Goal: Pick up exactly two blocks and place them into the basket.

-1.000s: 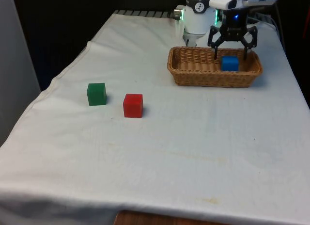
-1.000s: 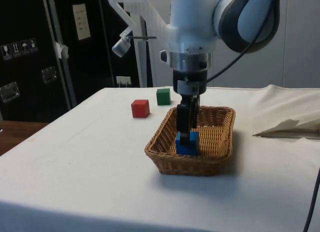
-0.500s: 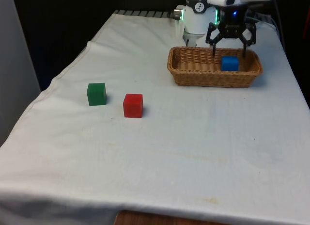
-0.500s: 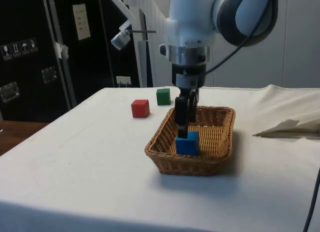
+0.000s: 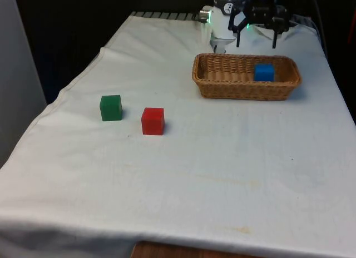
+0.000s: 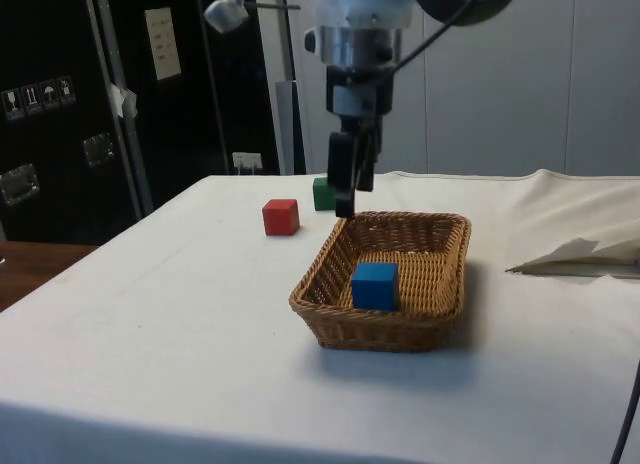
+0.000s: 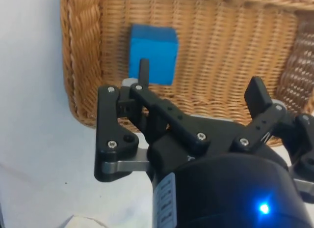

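— Where was the blue block (image 5: 263, 72)?
— Inside the wicker basket (image 5: 222, 87), toward the front view's right end.
— The gripper (image 5: 256, 45)?
— Above the basket, fingers spread, holding nothing.
— The others?
— The red block (image 5: 153, 120) and green block (image 5: 111, 108) sat near each other on the white cloth (image 5: 194, 174), well apart from the basket.

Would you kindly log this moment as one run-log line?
gripper: open, empty, above basket | blue block: in basket | red block, green block: on table

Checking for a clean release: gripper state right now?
Gripper: open, holding nothing, raised above the wicker basket; blue block lies inside it.
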You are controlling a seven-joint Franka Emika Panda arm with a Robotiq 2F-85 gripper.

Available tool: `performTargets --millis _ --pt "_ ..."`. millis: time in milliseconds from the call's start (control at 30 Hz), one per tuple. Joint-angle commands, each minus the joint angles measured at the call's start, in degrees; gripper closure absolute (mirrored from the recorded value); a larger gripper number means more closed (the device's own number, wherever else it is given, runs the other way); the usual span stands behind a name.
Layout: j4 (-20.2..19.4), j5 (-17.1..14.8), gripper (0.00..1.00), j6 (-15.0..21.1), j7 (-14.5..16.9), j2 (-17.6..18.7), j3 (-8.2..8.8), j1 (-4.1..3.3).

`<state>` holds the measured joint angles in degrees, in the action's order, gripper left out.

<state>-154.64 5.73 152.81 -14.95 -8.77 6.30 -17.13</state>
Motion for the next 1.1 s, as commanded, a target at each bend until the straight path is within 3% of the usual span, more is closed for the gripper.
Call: performTargets --millis 0,367,400,433,500,667,700,733,933,967,1067 --pt "0.97 -0.86 0.0 -1.09 1.2 -0.06 0.52 -0.11" --pt "6.76 -1.66 0.0 -3.38 4.93 3.27 3.44 -0.17" --pt "6.42 -0.11 0.0 -3.15 3.78 2.98 3.32 0.11" --pt "7.33 -1.78 0.0 -3.44 5.27 3.78 3.61 -0.17" --pt "8.31 -2.18 0.0 -3.55 5.9 4.64 3.95 -0.11" --pt "11.4 -3.61 0.0 -3.55 8.59 7.68 5.21 0.23" --pt "11.23 -2.35 0.0 -3.21 7.62 7.56 5.33 0.23" --pt "11.86 -3.78 0.0 -3.55 8.94 8.14 5.44 0.23" --pt "14.95 -5.39 0.0 -3.38 12.09 11.34 7.22 0.57" --pt "14.67 -3.9 0.0 -3.21 10.77 11.06 7.33 0.4" --pt "16.67 -6.7 0.0 -3.32 14.09 13.12 8.19 0.74"
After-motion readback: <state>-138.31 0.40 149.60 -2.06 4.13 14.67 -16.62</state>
